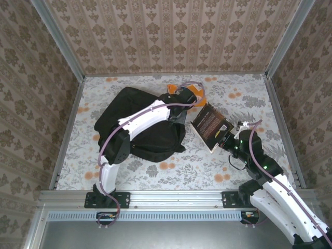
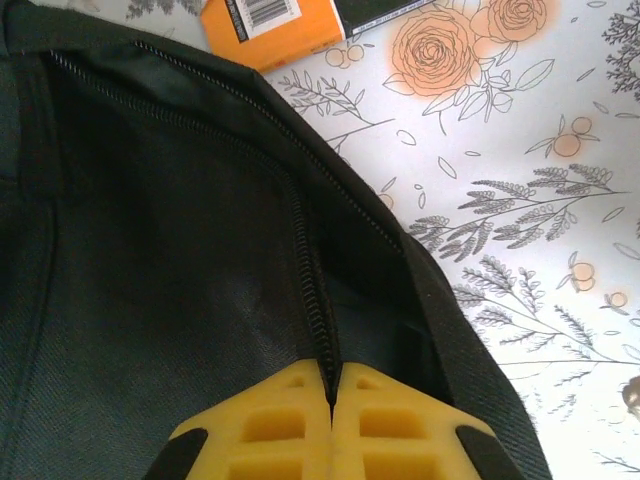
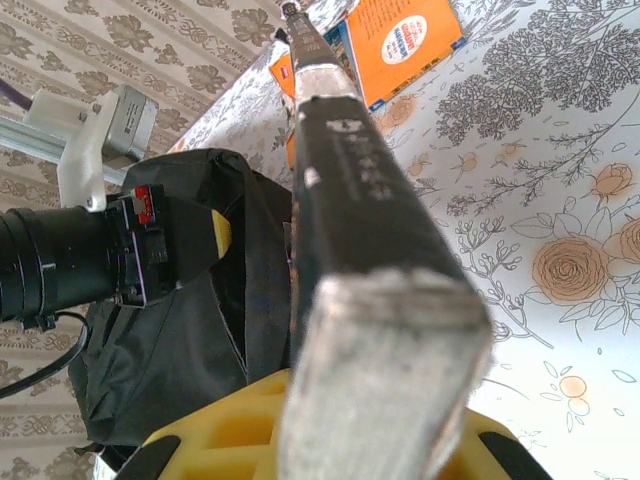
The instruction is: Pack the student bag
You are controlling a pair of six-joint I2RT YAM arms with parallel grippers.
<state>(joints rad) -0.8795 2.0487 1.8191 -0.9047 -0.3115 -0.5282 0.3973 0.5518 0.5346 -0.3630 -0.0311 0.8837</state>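
Mid-table (image 1: 249, 104) — bag (image 1: 136, 101) (black), right tool (image 1: 226, 139) gripping book (image 1: 210, 124)

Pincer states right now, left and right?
left pincer: closed, pinching the student bag at its zipper edge.
right pincer: closed, holding the dark book.

Student bag (image 1: 140, 122) is plain black, tablecloth (image 1: 249, 98) white with grey leafy sprigs and orange roses. One book (image 2: 295, 35) is bright orange, the other book (image 1: 210, 124) dark brown. Left gripper (image 2: 331, 390) has yellow fingers (image 2: 280, 425), walls (image 1: 171, 31) beige damask.
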